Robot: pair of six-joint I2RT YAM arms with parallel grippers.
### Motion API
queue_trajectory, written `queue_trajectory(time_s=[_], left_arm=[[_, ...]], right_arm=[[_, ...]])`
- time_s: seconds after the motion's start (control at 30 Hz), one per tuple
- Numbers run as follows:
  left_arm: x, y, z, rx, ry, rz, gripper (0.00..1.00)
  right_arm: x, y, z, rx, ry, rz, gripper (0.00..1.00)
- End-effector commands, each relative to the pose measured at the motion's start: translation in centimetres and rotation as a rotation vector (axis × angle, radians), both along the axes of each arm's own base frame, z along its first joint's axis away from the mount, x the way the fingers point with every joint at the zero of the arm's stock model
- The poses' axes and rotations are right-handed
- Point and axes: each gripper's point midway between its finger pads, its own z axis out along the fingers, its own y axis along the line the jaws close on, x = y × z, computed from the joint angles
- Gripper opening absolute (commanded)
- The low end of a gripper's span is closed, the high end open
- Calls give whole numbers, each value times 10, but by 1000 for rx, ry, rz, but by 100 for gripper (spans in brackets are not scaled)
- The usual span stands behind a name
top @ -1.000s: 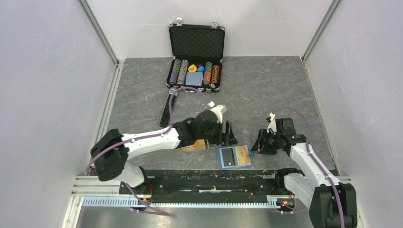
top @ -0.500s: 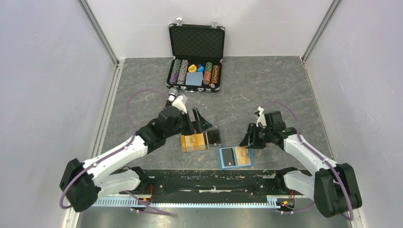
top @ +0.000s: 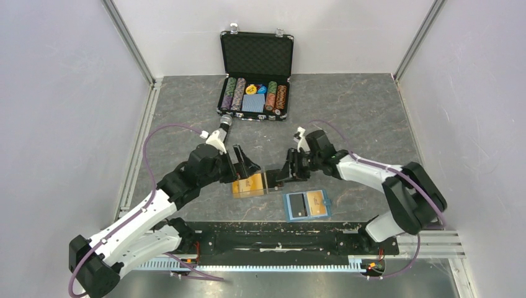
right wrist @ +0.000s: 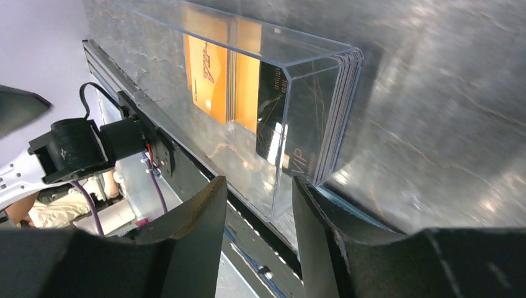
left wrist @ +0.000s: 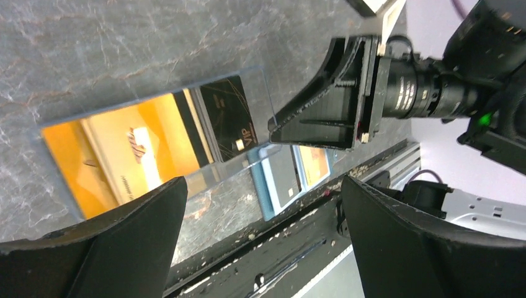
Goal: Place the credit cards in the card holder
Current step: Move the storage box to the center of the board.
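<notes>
The card holder lies open and flat, just beside the table's near edge, with one orange card and one dark card in it. Just behind it on the left is a clear box with the credit cards inside. The left gripper hangs above the box, jaws wide apart, holding nothing. The right gripper is half open at the box's dark end; I cannot tell if it touches. Grey table runs back to the chip case.
</notes>
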Motion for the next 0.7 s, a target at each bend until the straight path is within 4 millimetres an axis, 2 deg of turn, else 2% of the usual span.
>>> queue_trajectory(time_s=[0.0, 0.2, 0.27, 0.33, 0.43, 0.53, 0.67], left_arm=[[-14, -1, -19, 38, 79, -59, 100], [-18, 0, -27, 55, 122, -65, 100], [-20, -1, -29, 60, 130, -79, 100], [-23, -3, -33, 64, 144, -99, 100], [-27, -9, -37, 56, 176, -136, 100], [-33, -19, -41, 33, 212, -193, 100], [-42, -47, -39, -68, 227, -319, 100]], right_arm=[[21, 55, 37, 124, -76, 56, 46], [21, 111, 43, 167, -67, 136, 45], [23, 123, 45, 176, -66, 151, 45], [26, 127, 47, 179, -72, 149, 46], [32, 121, 50, 158, -99, 133, 46], [34, 104, 50, 115, -126, 119, 46], [31, 64, 44, 69, -116, 71, 46]])
